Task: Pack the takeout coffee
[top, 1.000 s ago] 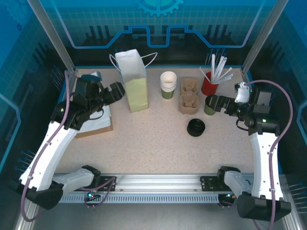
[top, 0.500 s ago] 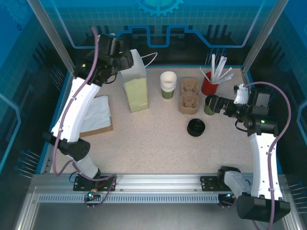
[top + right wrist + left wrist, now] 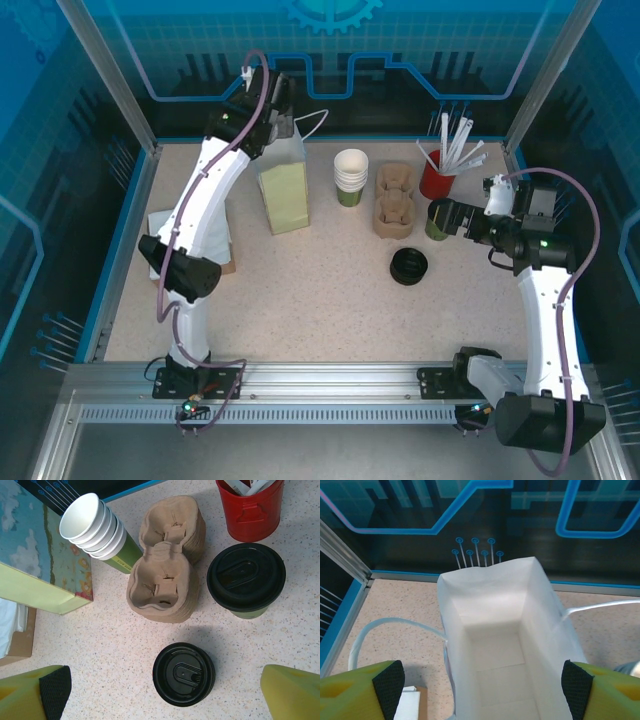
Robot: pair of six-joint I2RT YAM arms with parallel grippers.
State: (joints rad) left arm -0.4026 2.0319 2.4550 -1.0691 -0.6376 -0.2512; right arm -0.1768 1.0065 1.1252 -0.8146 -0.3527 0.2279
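I am holding my left gripper (image 3: pixel 482 682) wide and empty directly above the bag (image 3: pixel 540 597), so I can judge the room inside. The lidded coffee (image 3: pixel 246 577) is standing on the table well right of the bag, with my right gripper (image 3: pixel 458 217) hovering wide and empty just beyond it, ready to grasp.

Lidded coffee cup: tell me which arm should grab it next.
Right, most likely. The right gripper is open and hovers close by the lidded cup; the left gripper is far off, over the paper bag.
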